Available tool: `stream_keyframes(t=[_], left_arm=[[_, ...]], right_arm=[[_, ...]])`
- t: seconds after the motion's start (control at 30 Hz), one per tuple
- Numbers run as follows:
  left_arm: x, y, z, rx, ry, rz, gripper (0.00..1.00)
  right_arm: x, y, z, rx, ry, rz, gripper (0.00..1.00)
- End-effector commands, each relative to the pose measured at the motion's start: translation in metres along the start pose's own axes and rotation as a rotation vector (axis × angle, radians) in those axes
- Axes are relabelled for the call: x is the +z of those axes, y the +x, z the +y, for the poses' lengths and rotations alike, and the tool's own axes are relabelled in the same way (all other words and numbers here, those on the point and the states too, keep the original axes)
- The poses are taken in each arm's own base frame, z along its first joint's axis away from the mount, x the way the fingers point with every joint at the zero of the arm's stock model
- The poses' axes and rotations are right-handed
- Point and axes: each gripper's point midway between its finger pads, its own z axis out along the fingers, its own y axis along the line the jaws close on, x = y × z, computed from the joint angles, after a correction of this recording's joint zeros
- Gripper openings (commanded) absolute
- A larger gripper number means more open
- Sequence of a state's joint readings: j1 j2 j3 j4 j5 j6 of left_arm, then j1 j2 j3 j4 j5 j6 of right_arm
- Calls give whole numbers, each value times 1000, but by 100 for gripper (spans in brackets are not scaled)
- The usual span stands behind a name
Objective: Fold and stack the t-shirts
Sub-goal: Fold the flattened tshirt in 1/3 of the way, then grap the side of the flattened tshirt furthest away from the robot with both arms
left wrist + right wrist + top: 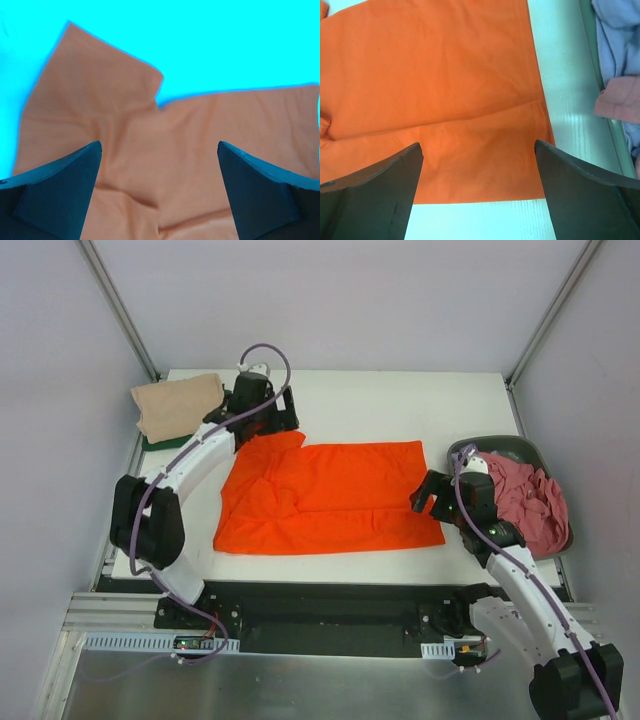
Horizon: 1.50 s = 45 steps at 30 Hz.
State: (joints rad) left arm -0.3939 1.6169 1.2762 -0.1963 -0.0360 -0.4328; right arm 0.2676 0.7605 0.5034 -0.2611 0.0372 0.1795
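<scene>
The bright orange t-shirt (pixel 330 497) lies spread on the white table, its left part rumpled, one sleeve pointing to the far left. My left gripper (pixel 262 418) is open above that sleeve corner; the left wrist view shows the cloth (pixel 150 135) between its spread fingers. My right gripper (pixel 433 495) is open over the shirt's right edge (pixel 470 115). A folded beige t-shirt (pixel 178 405) lies on a dark green one (pixel 160 442) at the far left. A dusty pink t-shirt (pixel 525 502) and a lilac one (pixel 615 30) are in the basket.
The dark grey oval basket (pixel 500 447) stands at the table's right edge, close behind my right arm. Grey walls enclose the table on three sides. The near table edge runs just below the orange shirt's hem.
</scene>
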Motion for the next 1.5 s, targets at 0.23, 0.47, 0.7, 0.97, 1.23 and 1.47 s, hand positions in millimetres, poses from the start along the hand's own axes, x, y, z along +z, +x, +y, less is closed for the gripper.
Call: stream_keyframes(t=[0.23, 0.47, 0.7, 0.97, 1.23, 1.47], left_arm=[[93, -72, 71, 22, -96, 90, 92], [150, -77, 89, 100, -160, 143, 87], [176, -45, 112, 110, -227, 220, 73], [175, -19, 118, 83, -247, 310, 53], [159, -20, 115, 116, -234, 331, 53], [161, -3, 101, 118, -142, 388, 33]], right_arm=[[28, -93, 16, -63, 122, -70, 96], [52, -98, 15, -91, 169, -6, 96], [64, -87, 8, -98, 194, 37, 96], [67, -73, 8, -81, 186, 83, 96], [59, -70, 3, -77, 199, 63, 96], [58, -71, -2, -76, 229, 67, 96]])
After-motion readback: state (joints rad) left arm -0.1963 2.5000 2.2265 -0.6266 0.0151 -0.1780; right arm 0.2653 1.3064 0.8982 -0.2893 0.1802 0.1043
